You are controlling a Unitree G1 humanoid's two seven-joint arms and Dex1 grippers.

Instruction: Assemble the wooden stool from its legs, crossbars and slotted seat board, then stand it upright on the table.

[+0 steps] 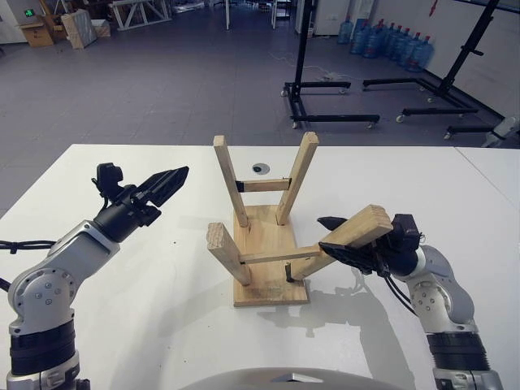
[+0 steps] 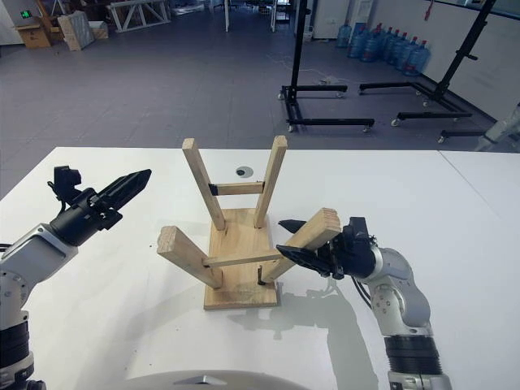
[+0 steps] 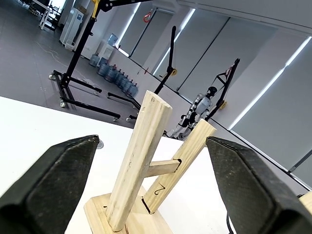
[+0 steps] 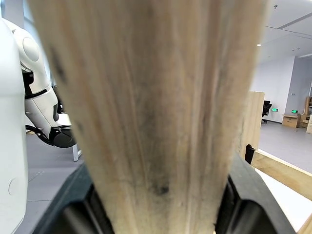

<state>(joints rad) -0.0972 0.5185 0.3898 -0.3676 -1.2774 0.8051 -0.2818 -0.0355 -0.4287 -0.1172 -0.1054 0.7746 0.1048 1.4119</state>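
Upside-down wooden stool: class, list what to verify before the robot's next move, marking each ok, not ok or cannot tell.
1. Right gripper shut on the near pale wooden leg: ok.
2. Left gripper open, clear of the stool: ok.
3. Short wooden crossbar joining the far legs: ok.
4. Near legs seated in the flat wooden seat board: cannot tell.
5. Stool standing upright: not ok, legs point up.

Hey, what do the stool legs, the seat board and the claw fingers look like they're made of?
Legs: pale, unpainted wood, going by the visible grain and sawn ends. Seat board: the same light wood, matte, apparently unfinished. Fingers of the left claw: matte black, likely plastic or rubber; the look leaves that open.
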